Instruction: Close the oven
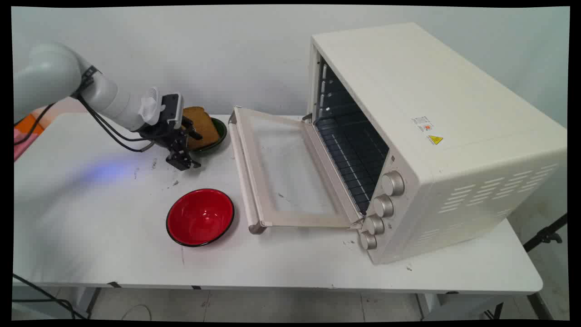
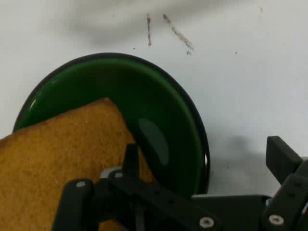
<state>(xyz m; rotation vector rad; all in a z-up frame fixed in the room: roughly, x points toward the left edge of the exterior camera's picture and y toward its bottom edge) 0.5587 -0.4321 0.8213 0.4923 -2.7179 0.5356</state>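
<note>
A slice of brown toast point(image 1: 203, 126) leans in a green bowl point(image 1: 221, 129) at the back of the table. My gripper point(image 1: 184, 161) hangs low at the bowl's near left side and stands open with nothing in it. In the hand view the toast point(image 2: 57, 159) fills the left of the green bowl point(image 2: 159, 106). One finger point(image 2: 131, 155) is over the bowl at the toast's edge. The other finger point(image 2: 281, 155) is outside the rim, above the table. The gripper point(image 2: 207, 159) straddles the bowl's rim.
An empty red bowl point(image 1: 200, 217) sits in front of the gripper, nearer the table's front. A large cream toaster oven point(image 1: 445, 136) fills the right side, its glass door point(image 1: 281, 168) folded down flat toward the bowls. Crumbs and scuff marks point(image 2: 175, 31) dot the table.
</note>
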